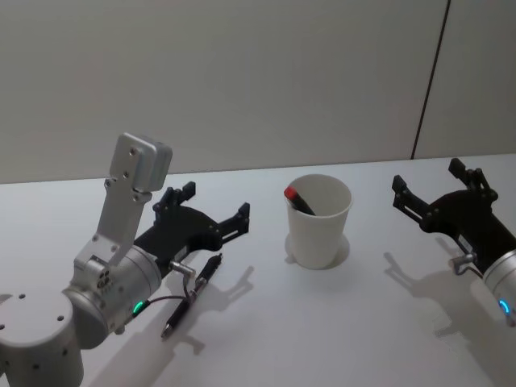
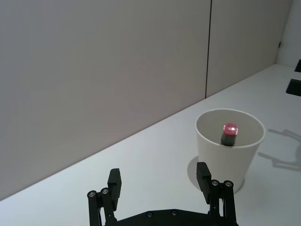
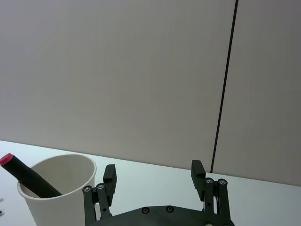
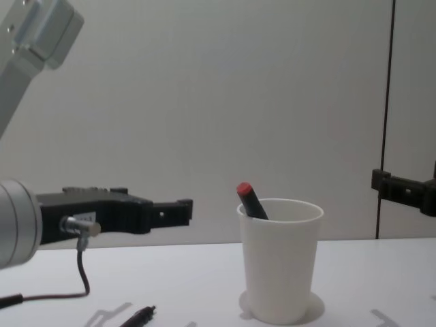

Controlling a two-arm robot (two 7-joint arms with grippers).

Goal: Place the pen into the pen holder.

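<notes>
The pen holder, a white paper cup, stands upright mid-table. A black pen with a red cap leans inside it, cap sticking up above the rim. A second, all-black pen lies flat on the table under my left arm. My left gripper hovers open left of the cup with nothing between its fingers; the left wrist view looks into the cup past them. My right gripper is open and empty to the right of the cup.
The white table runs back to a grey panelled wall with a dark vertical seam. A thin cable hangs from my left wrist near the lying pen.
</notes>
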